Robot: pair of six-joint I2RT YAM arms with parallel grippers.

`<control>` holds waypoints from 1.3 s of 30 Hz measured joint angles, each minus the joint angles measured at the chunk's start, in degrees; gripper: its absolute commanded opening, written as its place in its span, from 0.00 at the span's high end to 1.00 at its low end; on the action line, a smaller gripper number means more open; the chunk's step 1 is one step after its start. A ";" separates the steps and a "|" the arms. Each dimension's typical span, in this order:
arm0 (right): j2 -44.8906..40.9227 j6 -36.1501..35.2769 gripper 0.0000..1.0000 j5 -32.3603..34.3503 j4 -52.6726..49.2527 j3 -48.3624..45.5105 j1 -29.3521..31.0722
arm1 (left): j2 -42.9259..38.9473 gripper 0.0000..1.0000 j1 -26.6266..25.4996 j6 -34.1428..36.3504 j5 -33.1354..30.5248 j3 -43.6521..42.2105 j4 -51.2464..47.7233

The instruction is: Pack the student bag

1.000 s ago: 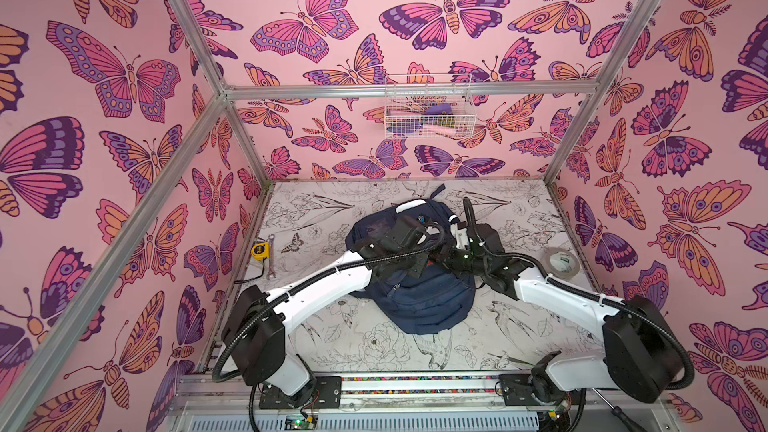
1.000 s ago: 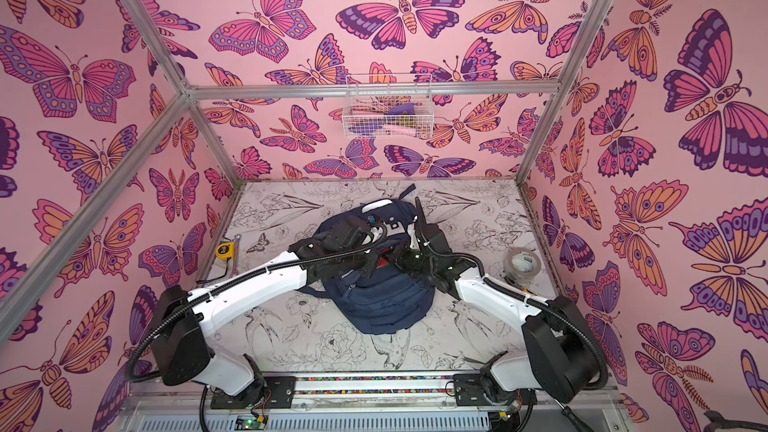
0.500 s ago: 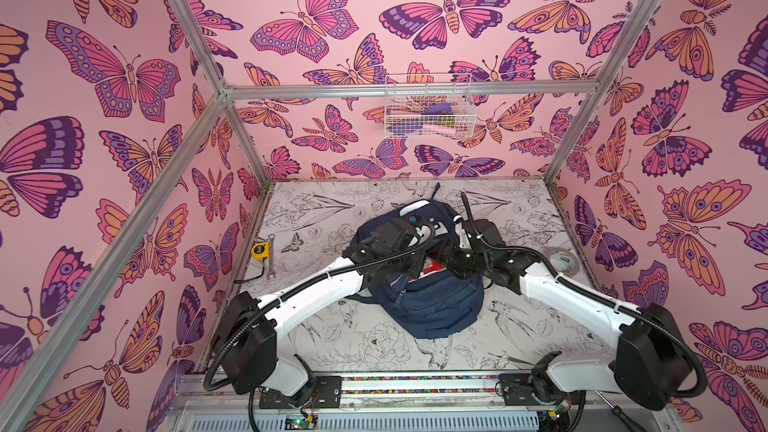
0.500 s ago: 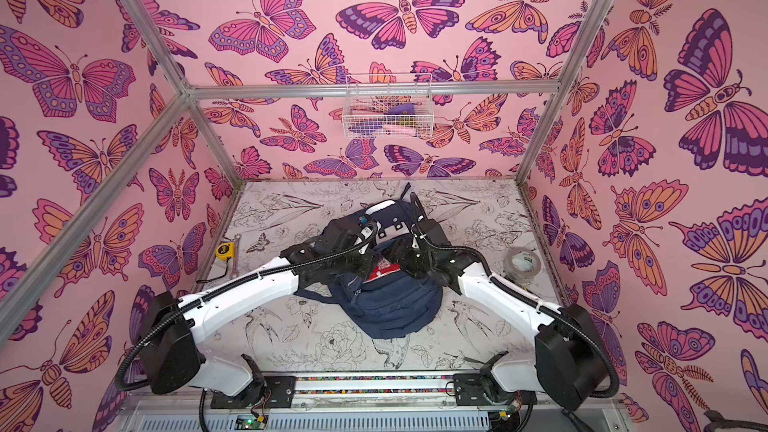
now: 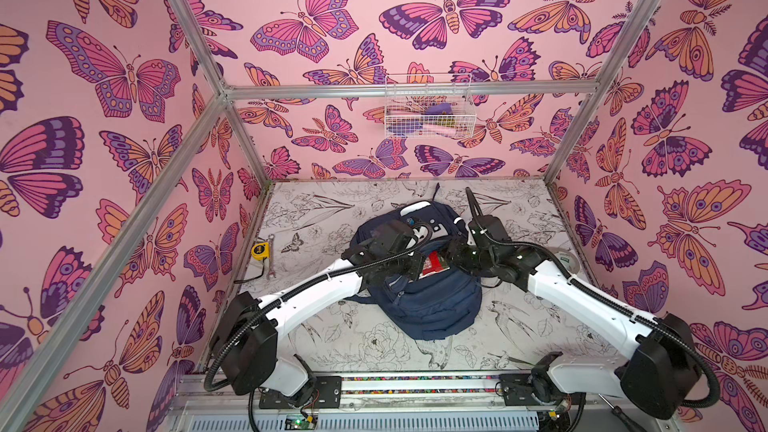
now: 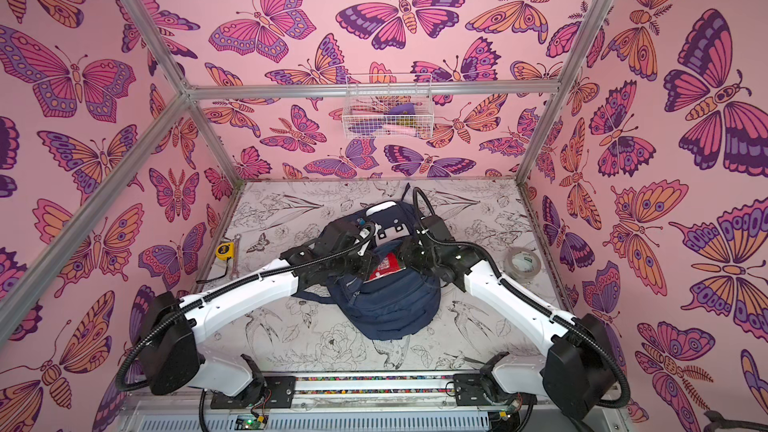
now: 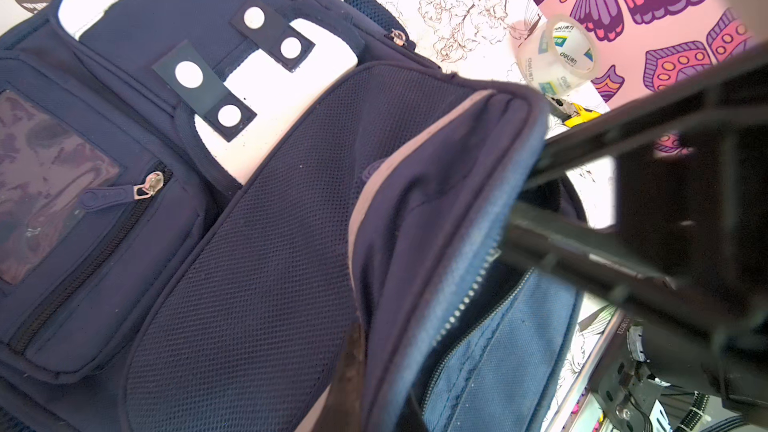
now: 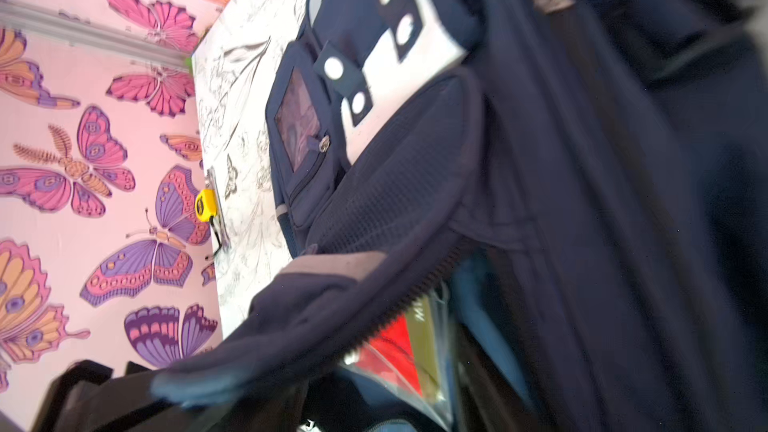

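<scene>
Left pincer point(image 5: 409, 270): jaws together on a fold of the zip rim of the student bag point(image 5: 424, 309), so that lip stands up off the bag.
Right pincer point(image 7: 519, 201): fingers apart, with pale table showing through the gap. The tips are at the same rim, across the mouth from the left pincer. I cannot tell whether they nip the fabric.
Student bag: flat on the table point(image 5: 332, 347) under both pincers, its mouth gaping between them. The white dotted patch lies beyond them, toward the back wall.
Open room: bare table rings the bag, widest behind the pincers toward the arm bases. Walls and metal posts close in the sides.
Hidden: a red flat thing point(image 6: 384, 268) in the mouth between the pincers is half covered by the rim, its print unreadable. The right wrist view is smeared. Fabric hides the left pincer's tips.
Around: a tape roll point(image 5: 567, 257) lies outward of the right pincer, clear of the bag. A yellow tape measure point(image 5: 260, 251) and a spanner point(image 6: 235, 259) lie outward of the left pincer by the wall. A wire basket point(image 5: 428, 110) hangs high on the back wall.
In the way: the two pincers crowd the mouth, close together.
</scene>
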 measured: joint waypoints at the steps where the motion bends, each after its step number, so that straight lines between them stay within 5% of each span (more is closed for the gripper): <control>1: -1.40 -0.42 0.69 0.96 -1.33 -0.04 0.00 | 0.00 1.00 0.00 -0.15 0.00 -0.09 -0.02; 4: -5.40 -2.32 0.84 2.16 -4.02 -0.13 -0.07 | 0.11 1.00 0.04 -0.42 0.17 -0.13 0.00; 11: -10.67 -5.68 0.99 0.79 -7.98 -3.13 0.15 | 1.16 0.98 0.70 -0.90 1.77 0.02 0.00; 15: -9.20 -6.84 1.00 0.70 -8.13 -6.05 3.89 | 1.20 0.56 1.73 -3.26 4.98 0.17 0.17; 19: -4.85 -6.95 0.97 2.95 -8.17 -6.43 10.71 | 1.18 0.32 5.86 -9.46 10.43 0.07 0.39; 22: -2.56 -6.67 0.69 6.12 -8.70 -6.29 14.03 | -0.48 0.20 7.98 -13.62 13.00 -1.68 0.39; 26: -0.46 -6.91 0.59 11.47 -11.87 -3.56 16.74 | -8.17 0.14 11.39 -19.58 14.91 -5.92 -0.02; 32: -0.46 -6.93 0.62 15.58 -13.05 -2.71 17.11 | -19.76 0.18 19.10 -25.75 15.87 -12.46 -2.34; 39: 3.41 -7.23 0.70 16.81 -9.46 -2.64 17.16 | -18.58 0.25 20.83 -30.86 21.64 -20.06 -3.17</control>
